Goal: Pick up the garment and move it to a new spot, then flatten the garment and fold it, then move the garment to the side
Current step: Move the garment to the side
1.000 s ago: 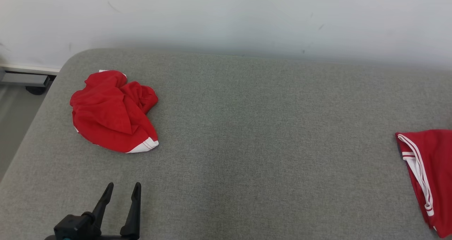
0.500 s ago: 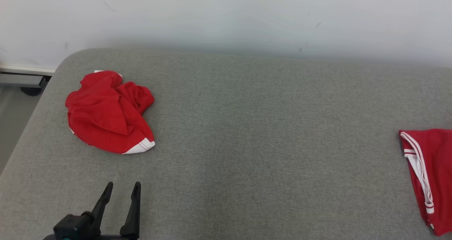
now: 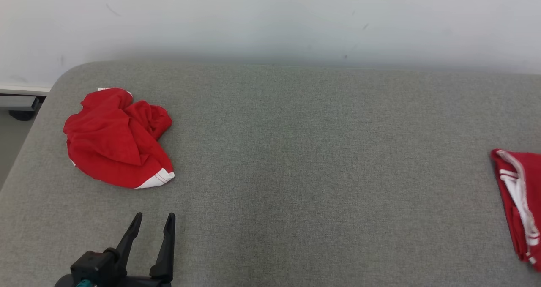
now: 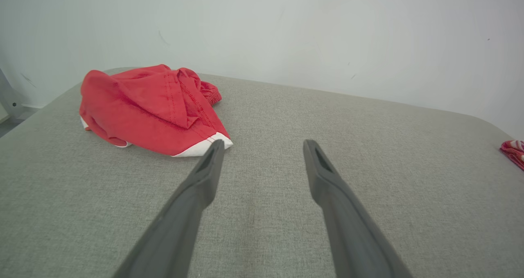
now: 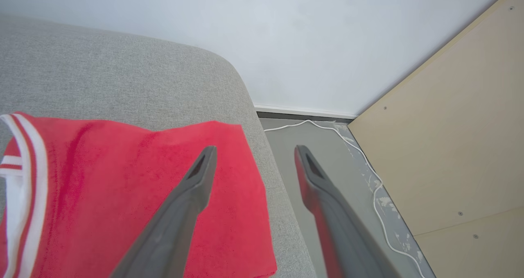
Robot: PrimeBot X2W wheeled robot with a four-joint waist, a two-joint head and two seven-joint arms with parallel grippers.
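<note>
A folded red garment (image 3: 517,194) with white striped trim lies at the far right of the grey cushion (image 3: 317,151). In the right wrist view this garment (image 5: 123,188) lies flat by the cushion's rounded right edge. My right gripper (image 5: 254,155) hovers open over its outer corner, with nothing between the fingers. A second red garment (image 3: 114,143) lies crumpled at the cushion's far left. My left gripper (image 3: 154,221) stands open near the front edge, just short of that heap (image 4: 151,106) and to its right, holding nothing.
A pale wall runs behind the cushion. Past the right edge the floor drops away, with a white cable (image 5: 368,167) and a beige panel (image 5: 450,126). A metal base (image 3: 19,105) stands on the floor at the far left.
The head camera has turned slightly, shifting the wall marks and the crumpled heap left. Against that shift, the folded garment has slid further right, towards the cushion's edge.
</note>
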